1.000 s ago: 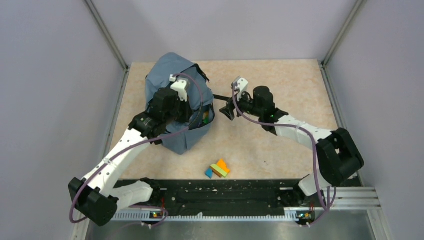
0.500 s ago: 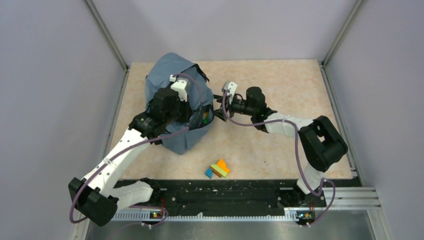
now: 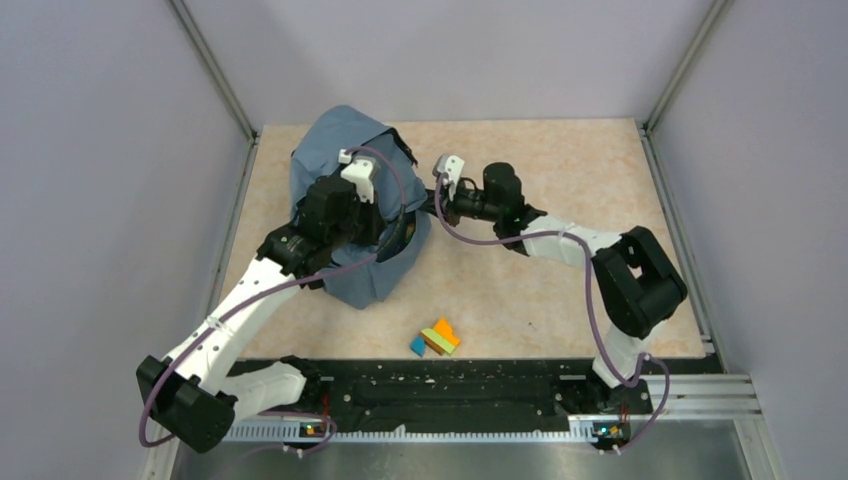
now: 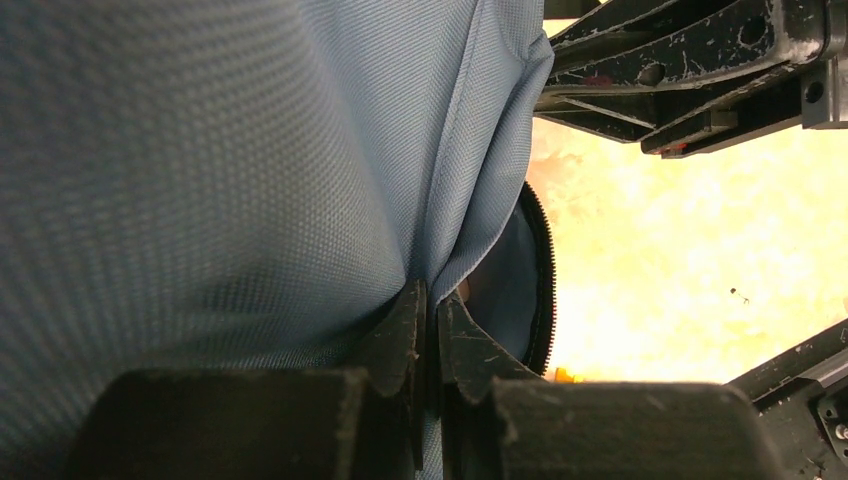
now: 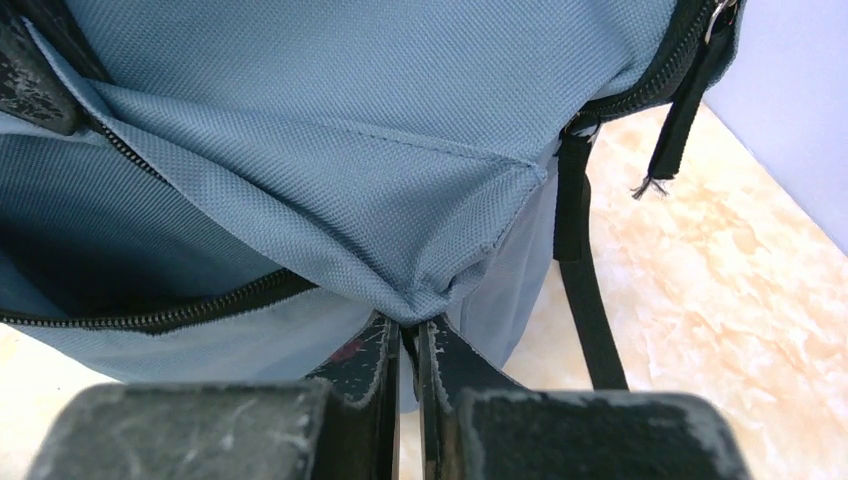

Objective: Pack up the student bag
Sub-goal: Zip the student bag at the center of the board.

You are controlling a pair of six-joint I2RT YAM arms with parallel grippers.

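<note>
**Both grippers pinch the bag's opening**

The student bag (image 3: 330,140) stands in the upper left of the overhead view, on the far left part of the bench (image 3: 580,170). It is a soft slate-blue fabric pack, slumped and creased, and much bigger than the small coloured blocks (image 3: 435,338) lying near the bench's lower edge.

In the right wrist view the weave is fine and even, with a stitched seam crossing the panel. A black zipper (image 5: 150,315) runs along the opening at lower left, and a black strap (image 5: 578,250) hangs down at the right.

The left gripper (image 4: 428,300) is closed on a fold of the blue fabric beside the zipper edge. The right gripper (image 5: 408,335) is closed on a puckered corner of the bag's flap.

From above, the left arm covers the middle of the bag, and both sets of fingertips are hidden there. The interior shows only in part, but some of the blue lining can be made out. In the left wrist view, scuffed black parts at the upper right and lower right are cut off by the frame. The bench behind them is washed out by glare.
</note>
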